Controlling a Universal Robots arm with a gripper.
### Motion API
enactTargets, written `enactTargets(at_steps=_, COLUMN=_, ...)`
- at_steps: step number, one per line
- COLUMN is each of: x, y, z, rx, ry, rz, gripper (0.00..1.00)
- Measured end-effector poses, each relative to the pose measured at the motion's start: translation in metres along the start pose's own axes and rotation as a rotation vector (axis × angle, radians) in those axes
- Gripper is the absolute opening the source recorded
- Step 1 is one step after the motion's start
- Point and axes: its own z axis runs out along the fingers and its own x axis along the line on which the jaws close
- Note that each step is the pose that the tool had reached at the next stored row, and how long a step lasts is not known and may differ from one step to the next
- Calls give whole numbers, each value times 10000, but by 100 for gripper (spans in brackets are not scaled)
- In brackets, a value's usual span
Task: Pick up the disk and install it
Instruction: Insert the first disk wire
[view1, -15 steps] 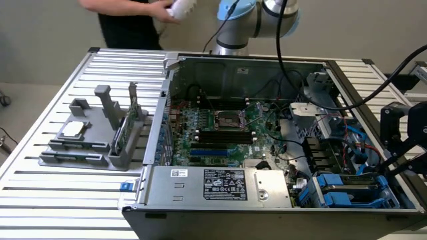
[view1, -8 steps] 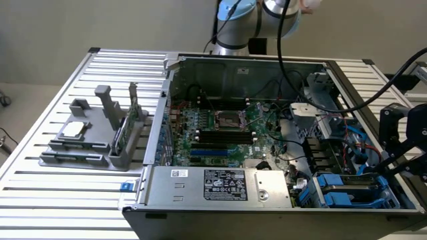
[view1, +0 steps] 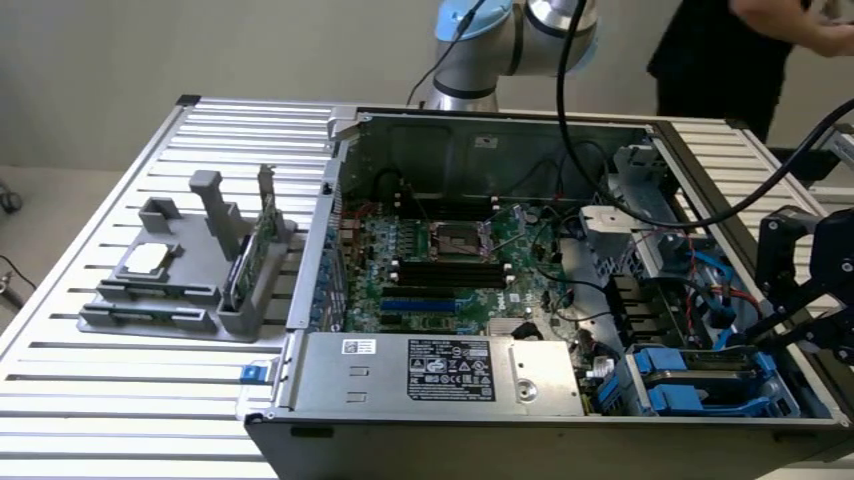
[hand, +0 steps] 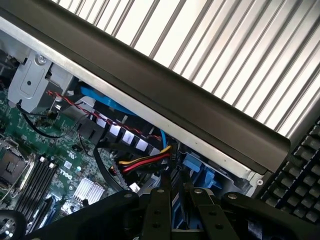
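The flat silver-grey metal disk in its blue plastic carrier (view1: 697, 365) lies in the drive bay at the corner of the open black computer case (view1: 400, 118), at the exterior view's lower right, just beside the silver power supply box with a printed label (view1: 441, 370). The black gripper (view1: 754, 342) reaches down into that bay and meets the disk's outer end. In the wrist view its jaws stand drawn close together, pinching the disk's edge.

The green motherboard (view1: 454, 250) fills the case floor. On the grey slatted metal table (view1: 120, 400), well apart from the bay, a grey plastic fixture (view1: 174, 300) carries a small square silver chip (view1: 147, 258) and an upright thin green circuit card (view1: 267, 225)
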Motion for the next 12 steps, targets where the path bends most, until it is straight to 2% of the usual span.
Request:
enactTargets(at_steps=7, x=-2, y=-1, z=2, rx=5, ry=11, rz=12, gripper=21)
enactTargets(at_steps=12, x=-4, y=-1, z=20, rx=-55, ry=155, rz=82, gripper=21)
